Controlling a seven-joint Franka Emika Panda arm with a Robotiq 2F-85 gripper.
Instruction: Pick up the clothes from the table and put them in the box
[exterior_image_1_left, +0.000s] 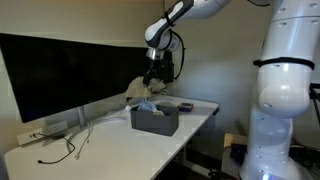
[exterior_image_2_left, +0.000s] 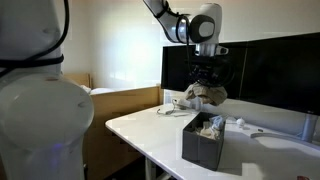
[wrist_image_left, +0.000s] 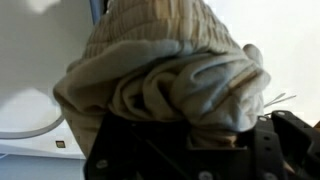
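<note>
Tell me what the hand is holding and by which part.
The hand is shut on the tan garment, gripping a bunched fold at its top; the rest hangs crumpled below. Whether that fold is hem or sleeve cannot be told.

Place: an office or a lab workroom is showing here.
Counter: a long white counter (exterior_image_1_left: 120, 142) is running along a plain pale wall (exterior_image_1_left: 228, 55).
Screen: a wide black monitor (exterior_image_1_left: 60, 75) is standing on it.
Wiring: thin dark cables (exterior_image_1_left: 70, 149) are trailing across the top.
Machine: a white robot arm (exterior_image_1_left: 285, 85) is standing beside the counter.
</note>
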